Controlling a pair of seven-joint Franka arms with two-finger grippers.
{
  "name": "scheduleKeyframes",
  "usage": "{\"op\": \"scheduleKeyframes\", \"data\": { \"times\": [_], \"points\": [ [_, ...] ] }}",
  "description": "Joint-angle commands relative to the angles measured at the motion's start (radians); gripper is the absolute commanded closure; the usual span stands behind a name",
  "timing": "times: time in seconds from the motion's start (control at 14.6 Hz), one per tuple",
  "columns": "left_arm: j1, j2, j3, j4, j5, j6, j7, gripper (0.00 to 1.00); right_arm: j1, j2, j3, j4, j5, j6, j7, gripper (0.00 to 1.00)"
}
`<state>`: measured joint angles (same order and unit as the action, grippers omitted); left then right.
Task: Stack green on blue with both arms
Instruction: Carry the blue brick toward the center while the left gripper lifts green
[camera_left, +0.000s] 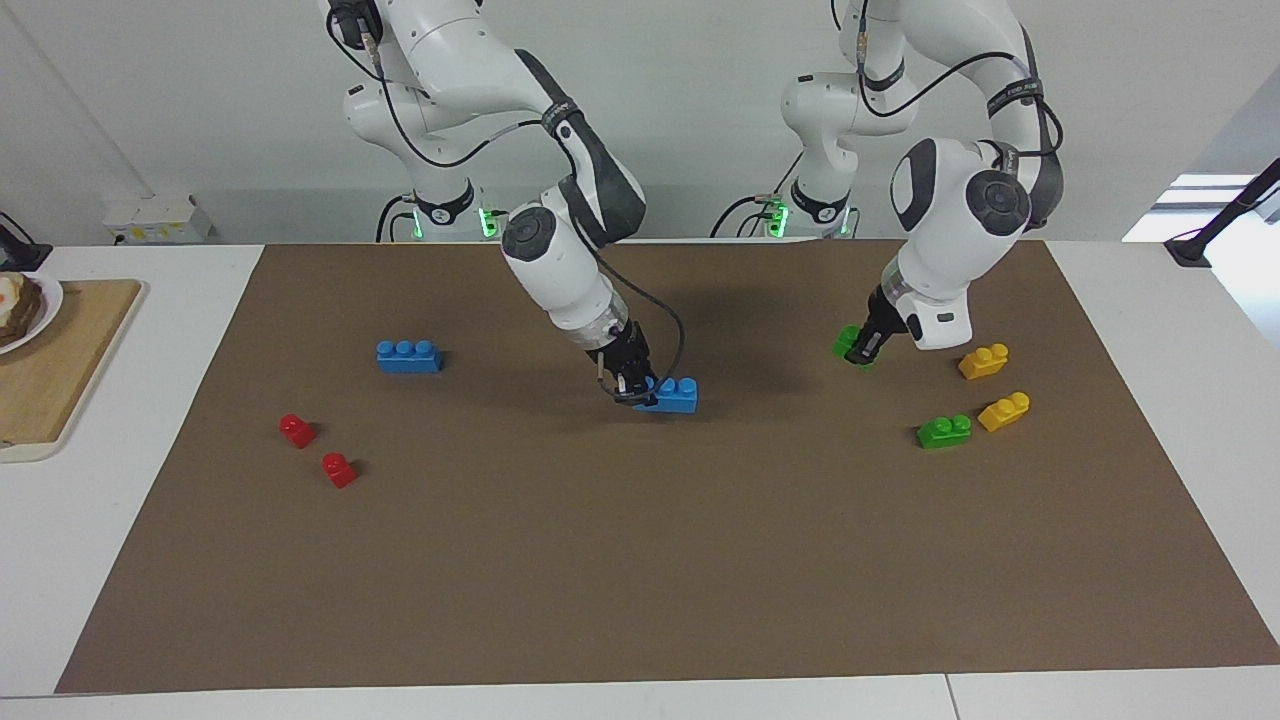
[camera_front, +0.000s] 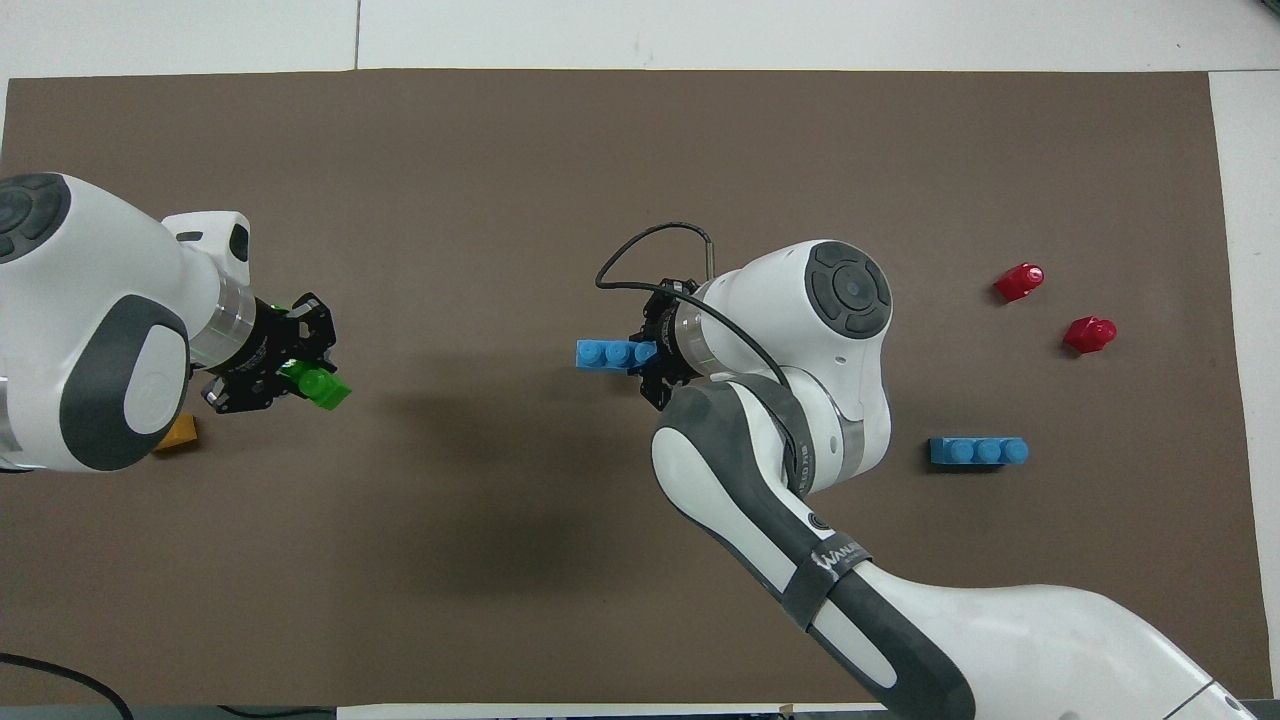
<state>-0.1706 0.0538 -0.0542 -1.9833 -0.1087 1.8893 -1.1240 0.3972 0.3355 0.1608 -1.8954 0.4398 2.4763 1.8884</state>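
My right gripper (camera_left: 630, 386) is shut on one end of a long blue three-stud brick (camera_left: 676, 395) near the middle of the brown mat; both show in the overhead view too, the gripper (camera_front: 655, 356) and the brick (camera_front: 608, 353). My left gripper (camera_left: 862, 346) is shut on a small green two-stud brick (camera_left: 846, 341) and holds it well above the mat, toward the left arm's end; in the overhead view the gripper (camera_front: 285, 366) and the brick (camera_front: 318, 386) show as well. The two held bricks are apart.
A second blue brick (camera_left: 408, 356) and two red bricks (camera_left: 297, 430) (camera_left: 339, 469) lie toward the right arm's end. A second green brick (camera_left: 944, 431) and two yellow bricks (camera_left: 983, 361) (camera_left: 1004, 411) lie near the left gripper. A wooden board (camera_left: 60, 370) sits off the mat.
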Motion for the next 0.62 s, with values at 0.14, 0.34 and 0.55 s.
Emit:
{"op": "scheduleKeyframes", "data": {
  "times": [0.14,0.34,0.55],
  "points": [
    [-0.147,0.011,0.013,-0.003,-0.016,0.137,-0.539,1.0,0.025,0.007,0.005,-0.037,-0.012,0.089,0.008,1.0],
    [-0.211,0.009,0.013,-0.015,-0.016,0.157,-0.696,1.0,0.037,0.011,0.005,-0.059,-0.003,0.111,-0.032,1.0],
    [-0.207,0.009,0.014,-0.019,-0.016,0.183,-0.78,1.0,0.038,0.011,0.009,-0.073,0.068,0.132,-0.118,1.0]
  ]
}}
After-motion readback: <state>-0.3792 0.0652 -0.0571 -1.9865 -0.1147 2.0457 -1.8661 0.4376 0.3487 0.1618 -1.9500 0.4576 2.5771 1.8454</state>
